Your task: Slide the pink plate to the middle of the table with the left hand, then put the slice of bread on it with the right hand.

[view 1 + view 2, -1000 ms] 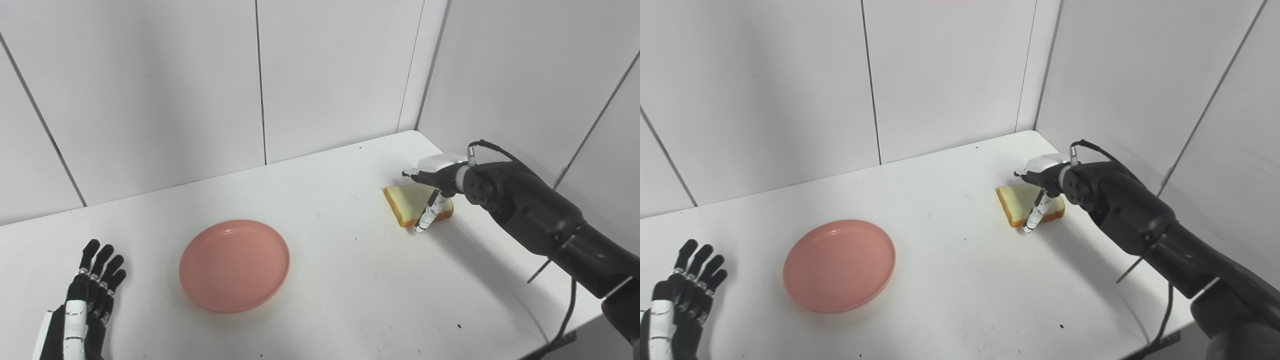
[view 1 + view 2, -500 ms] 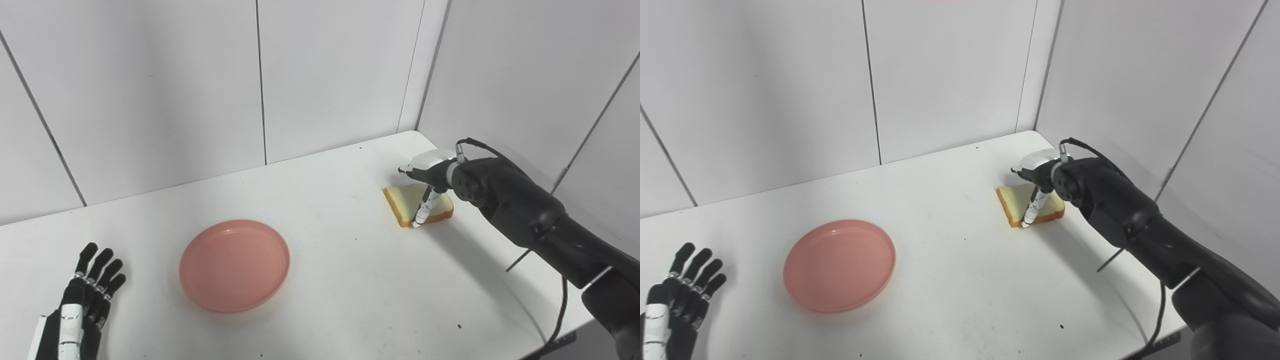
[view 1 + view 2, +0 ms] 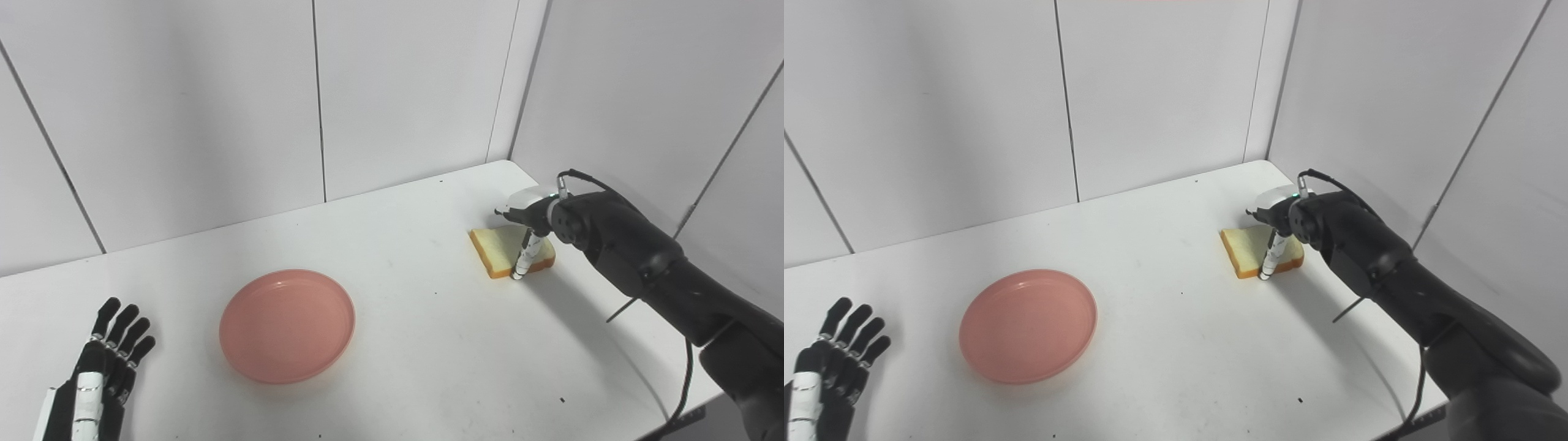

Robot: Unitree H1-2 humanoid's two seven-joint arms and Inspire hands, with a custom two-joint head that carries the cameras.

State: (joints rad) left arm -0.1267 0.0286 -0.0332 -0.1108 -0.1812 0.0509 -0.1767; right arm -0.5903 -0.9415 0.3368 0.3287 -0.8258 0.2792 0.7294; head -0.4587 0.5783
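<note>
One white table (image 3: 429, 343) fills the lower part of both views, set into a corner of pale panelled walls (image 3: 184, 110). Two dark robot arms come in from the bottom edge. The right arm (image 3: 643, 269) stretches far across to the table's back right corner; the left one barely enters at the lower left.

There is one pink plate (image 3: 287, 325), round and with a low rim, lying flat on the table left of centre, with nothing on it. It sits well apart from both hands.

The left hand (image 3: 101, 383) rests low at the near left edge, fingers straight and spread a little, holding nothing, to the left of the plate and not touching it.

The right hand (image 3: 1277, 223) is over the single slice of bread (image 3: 503, 248), which lies flat near the back right corner of the table, pale on top with a brown crust. One finger (image 3: 522, 260) with white bands points straight down at the slice's near edge, its tip at the crust where it meets the table. The other fingers show only in part, pointing left above the slice, so whether the hand grips the slice cannot be told.
</note>
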